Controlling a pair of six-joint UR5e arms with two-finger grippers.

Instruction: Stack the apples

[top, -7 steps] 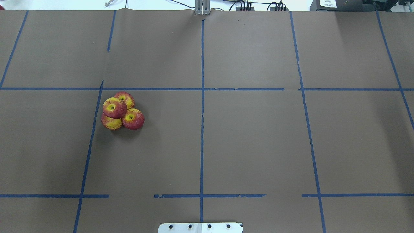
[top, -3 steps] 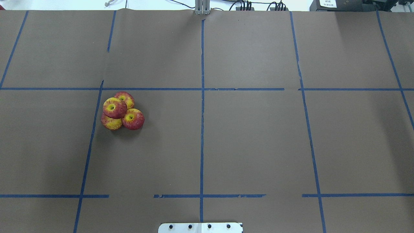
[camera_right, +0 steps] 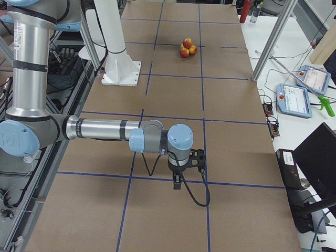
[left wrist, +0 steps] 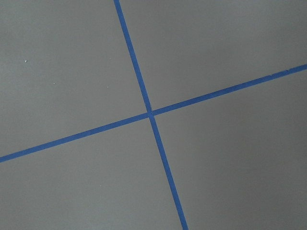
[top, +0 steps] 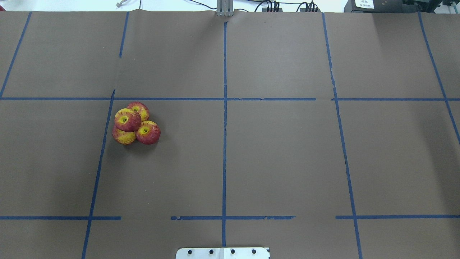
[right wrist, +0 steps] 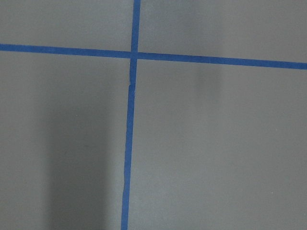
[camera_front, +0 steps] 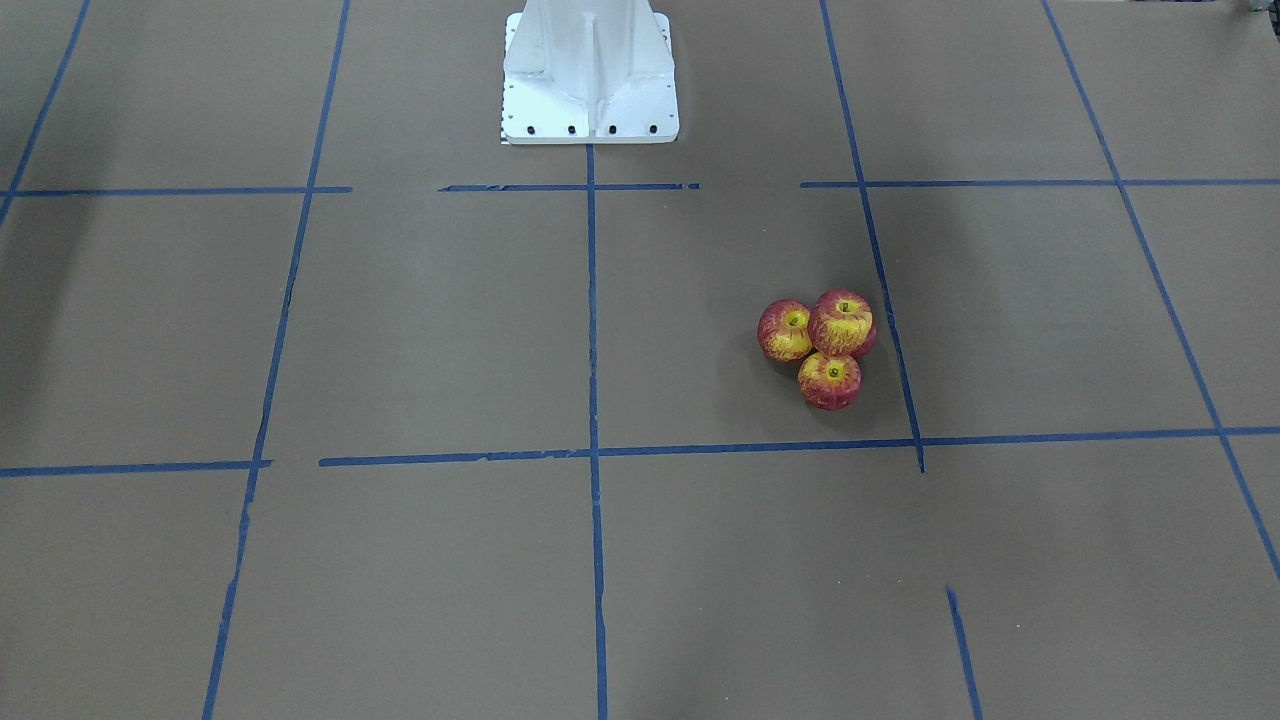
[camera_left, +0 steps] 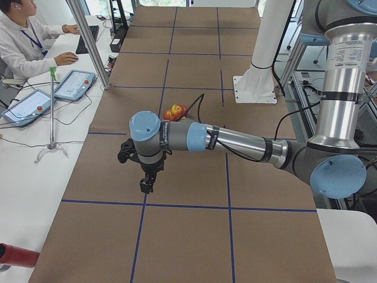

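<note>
Four red-and-yellow apples sit in a tight cluster on the brown table left of centre. One apple rests on top of the other three. The front-facing view shows the top apple and two lower ones; the fourth is hidden. The cluster also shows in the exterior left view and the exterior right view. My left gripper hangs over the table's left end, far from the apples. My right gripper hangs over the right end. I cannot tell whether either is open or shut. Both wrist views show only bare paper.
Blue tape lines divide the brown paper into squares. The white robot base stands at the table's near-robot edge. An operator sits beside tablets off the far side. Metal posts stand along that edge.
</note>
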